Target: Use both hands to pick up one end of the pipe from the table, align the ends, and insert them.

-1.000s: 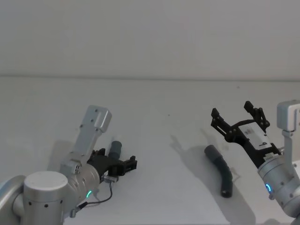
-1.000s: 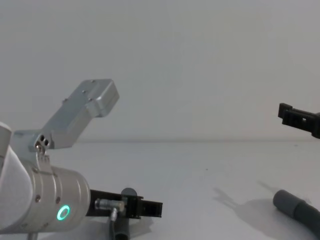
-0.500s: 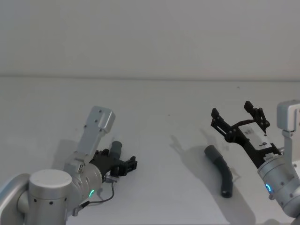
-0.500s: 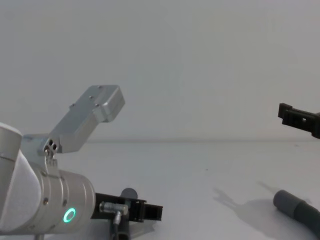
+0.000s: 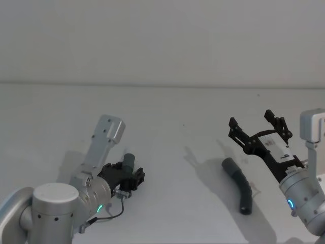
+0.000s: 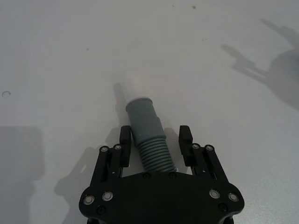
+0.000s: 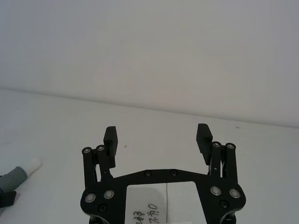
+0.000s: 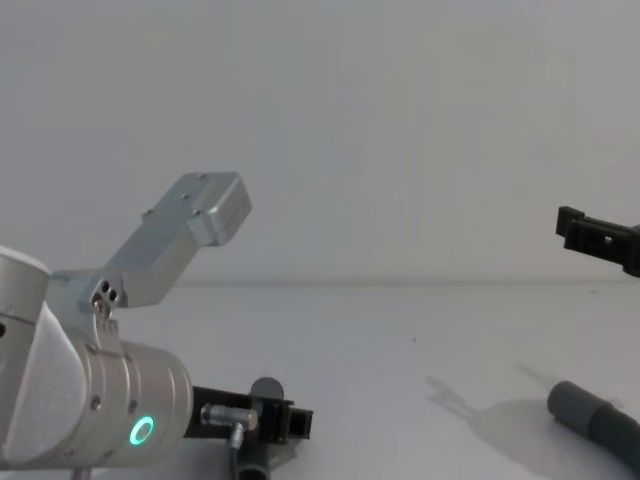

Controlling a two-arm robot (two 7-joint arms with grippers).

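A plain, evenly lit pale wall (image 5: pixel 162 35) rises behind the white table (image 5: pixel 167 107).

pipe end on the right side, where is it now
Head view: the pipe end lies flat on the table on the robot's right, below the raised, open right hand, untouched.

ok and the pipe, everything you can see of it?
The pipe is a dark grey ribbed hose on the white table. One end, a smooth grey cuff with a white tip, sits between the fingers of the open left gripper, a gap on one side. The other end lies curved and untouched near the open right gripper. Its middle is hidden.
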